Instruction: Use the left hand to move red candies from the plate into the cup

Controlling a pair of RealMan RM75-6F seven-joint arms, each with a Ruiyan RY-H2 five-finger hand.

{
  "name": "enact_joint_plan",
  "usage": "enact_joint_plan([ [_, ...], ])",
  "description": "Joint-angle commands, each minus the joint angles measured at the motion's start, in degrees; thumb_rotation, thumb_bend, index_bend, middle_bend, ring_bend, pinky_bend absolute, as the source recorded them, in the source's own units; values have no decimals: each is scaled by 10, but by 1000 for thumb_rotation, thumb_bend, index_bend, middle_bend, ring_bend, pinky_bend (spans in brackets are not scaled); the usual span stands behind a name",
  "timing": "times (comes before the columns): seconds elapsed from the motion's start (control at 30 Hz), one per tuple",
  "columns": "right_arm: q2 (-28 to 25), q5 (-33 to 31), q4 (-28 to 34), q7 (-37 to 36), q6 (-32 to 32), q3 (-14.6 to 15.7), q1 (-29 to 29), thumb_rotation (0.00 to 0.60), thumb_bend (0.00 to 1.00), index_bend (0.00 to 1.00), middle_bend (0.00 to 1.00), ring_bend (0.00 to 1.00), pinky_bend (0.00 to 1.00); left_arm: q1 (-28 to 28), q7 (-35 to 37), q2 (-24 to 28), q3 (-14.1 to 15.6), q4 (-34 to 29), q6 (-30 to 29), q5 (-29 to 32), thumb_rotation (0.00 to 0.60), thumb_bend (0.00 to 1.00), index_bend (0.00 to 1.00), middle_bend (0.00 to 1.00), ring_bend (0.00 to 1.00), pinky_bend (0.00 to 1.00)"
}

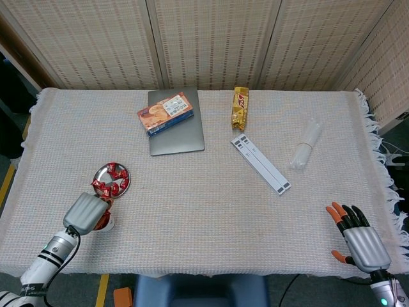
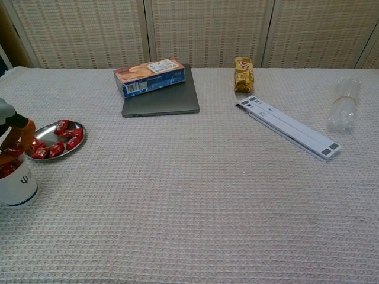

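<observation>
A small metal plate [image 1: 125,173] [image 2: 82,135] at the front left holds several red candies [image 1: 110,183] [image 2: 61,139]. Just in front of it stands a white cup [image 1: 108,223] [image 2: 18,188] with red candies [image 2: 7,170] inside. My left hand [image 1: 83,213] [image 2: 14,137] hovers over the cup, covering most of it in the head view, with its orange-tipped fingers pointing down at the rim. Whether a candy is still pinched there I cannot tell. My right hand [image 1: 358,238] hovers at the front right edge, fingers apart, holding nothing.
A snack box [image 1: 165,113] lies on a grey laptop [image 1: 176,131] at the back. A yellow packet [image 1: 239,107], a long white folding stand [image 1: 260,164] and a clear plastic bundle [image 1: 305,146] sit right of centre. The cloth's fringe [image 1: 382,160] hangs over the right edge.
</observation>
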State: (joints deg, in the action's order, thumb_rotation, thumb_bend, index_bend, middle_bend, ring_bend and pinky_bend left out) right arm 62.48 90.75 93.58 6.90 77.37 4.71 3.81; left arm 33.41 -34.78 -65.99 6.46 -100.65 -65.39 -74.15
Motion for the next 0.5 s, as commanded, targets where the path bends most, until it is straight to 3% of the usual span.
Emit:
enact_joint_plan([
  [0.03,0,1,0,0,0,0,0,600,63,0,0,0,0,-5,3,2,0,2,0,-4,600,404,458,537,547,1000],
  [0.23,1,1,0,0,0,0,0,600,64,0,0,0,0,-10,-1,3,0,9,20,2,600,403,399,501,543,1000],
  [0.37,0,1,0,-1,2,0,-1,600,63,0,0,0,0,-11,-5,6,-4,5,26,4,600,398,234,356,451,1000],
  [0.5,1,-1,-1,1,0,0,0,600,64,0,0,0,0,-14,-8,13,-5,-5,26,-2,600,392,143,273,366,1000],
])
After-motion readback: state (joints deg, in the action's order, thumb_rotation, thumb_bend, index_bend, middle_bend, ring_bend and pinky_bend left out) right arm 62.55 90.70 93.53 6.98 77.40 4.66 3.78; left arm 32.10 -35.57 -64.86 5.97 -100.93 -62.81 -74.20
